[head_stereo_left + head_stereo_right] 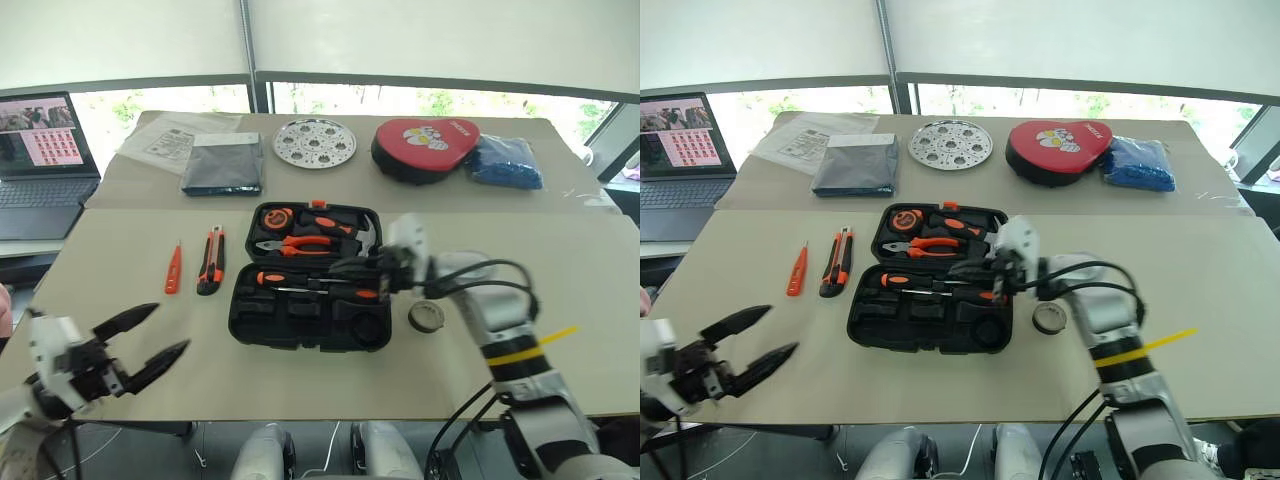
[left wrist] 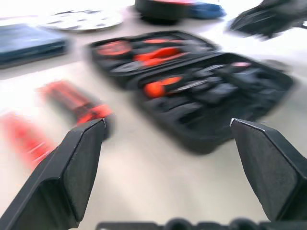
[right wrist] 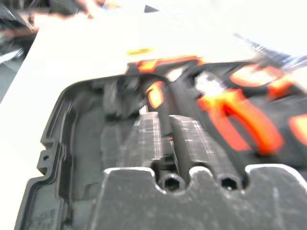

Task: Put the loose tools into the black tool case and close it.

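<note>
Looking at the black tool case [image 1: 305,322], lying open at the middle of the worktop [image 1: 560,260], lid half toward the far edge. Seeing one orange-handled screwdriver [image 1: 285,281] already lying across the near half.

Hovering the right gripper [image 1: 362,277] over that near half, on the side toward the worktop's right edge. Not managing to tell whether spread, pressed together or pinching anything.

Holding the left gripper [image 1: 168,328] spread wide and empty, low by the front left corner, well apart from everything.

Spotting what is waiting outside the case: the utility knife [image 1: 210,260] just beside the case's left side, the slim tester screwdriver [image 1: 173,270] next to it toward the left edge, and the small tape roll [image 1: 427,316] just off the case's right front corner.

Judging the knife as light and stiff, with a chunky body, so probably pinching across its narrow width around mid-length. Reckoning the tester to be very light, thin and lying flat, likely rolling or skidding away, so calling for a low, squared pinch on the orange handle. Guessing the tape roll to be light and slightly giving, best taken across its outer rim.

Expecting the case itself to be rigid plastic and weighted by its tools, so pushing the far half over from its outer edge.
</note>
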You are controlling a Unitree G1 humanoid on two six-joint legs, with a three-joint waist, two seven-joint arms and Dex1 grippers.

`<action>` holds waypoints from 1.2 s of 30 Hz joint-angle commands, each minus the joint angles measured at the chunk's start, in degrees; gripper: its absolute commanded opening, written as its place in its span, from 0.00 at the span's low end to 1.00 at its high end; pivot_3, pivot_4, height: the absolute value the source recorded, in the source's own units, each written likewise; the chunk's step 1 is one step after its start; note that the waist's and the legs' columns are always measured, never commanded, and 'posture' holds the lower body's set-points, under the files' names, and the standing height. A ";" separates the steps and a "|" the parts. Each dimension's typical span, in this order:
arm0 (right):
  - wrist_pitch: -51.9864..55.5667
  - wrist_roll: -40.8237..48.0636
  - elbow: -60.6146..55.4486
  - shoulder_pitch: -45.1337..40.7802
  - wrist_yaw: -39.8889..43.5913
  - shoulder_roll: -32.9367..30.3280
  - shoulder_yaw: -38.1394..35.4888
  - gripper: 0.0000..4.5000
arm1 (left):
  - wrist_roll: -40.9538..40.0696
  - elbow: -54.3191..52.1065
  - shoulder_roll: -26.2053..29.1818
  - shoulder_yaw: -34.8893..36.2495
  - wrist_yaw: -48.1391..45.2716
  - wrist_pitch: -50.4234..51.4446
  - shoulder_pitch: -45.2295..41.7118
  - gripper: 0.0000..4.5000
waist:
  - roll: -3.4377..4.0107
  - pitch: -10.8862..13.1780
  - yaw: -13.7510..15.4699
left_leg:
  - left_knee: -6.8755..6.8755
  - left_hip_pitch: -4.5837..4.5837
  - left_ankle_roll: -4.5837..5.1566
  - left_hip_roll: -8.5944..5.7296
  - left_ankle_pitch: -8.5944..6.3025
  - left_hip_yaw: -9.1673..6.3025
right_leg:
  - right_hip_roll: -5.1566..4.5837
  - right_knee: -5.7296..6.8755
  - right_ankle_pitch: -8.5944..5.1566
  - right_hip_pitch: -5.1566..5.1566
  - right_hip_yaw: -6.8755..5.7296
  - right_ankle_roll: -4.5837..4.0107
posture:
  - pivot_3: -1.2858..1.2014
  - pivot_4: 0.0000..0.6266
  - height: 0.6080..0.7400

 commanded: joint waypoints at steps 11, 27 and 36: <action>-16.53 12.27 -5.39 18.73 4.46 -0.23 -16.04 0.99 | -1.82 -5.53 4.99 6.15 29.10 29.12 -7.09 1.00 | -0.25 0.09 0.66 | -0.23 0.45 -0.06 0.04 0.09 0.02 | 0.20 0.10 0.04 0.25 0.16 -0.09 | 0.52 0.24 1.00; -9.15 17.65 -19.99 12.35 -0.73 0.77 -9.35 0.99 | 6.19 24.72 5.22 -21.38 48.44 59.08 -58.53 1.00 | -0.44 0.12 -0.02 | -0.88 0.40 -1.14 0.01 0.79 0.04 | 0.63 0.21 0.13 -0.10 0.31 -0.31 | 0.52 0.24 1.00; -7.08 17.85 -21.01 10.98 -2.89 0.26 -9.22 1.00 | 10.90 25.68 6.41 -23.62 44.62 60.24 -55.82 0.39 | -0.44 0.11 0.51 | -0.82 0.44 -1.07 -0.01 0.77 0.05 | 0.49 0.11 0.10 -0.04 0.37 -0.29 | 0.52 0.24 1.00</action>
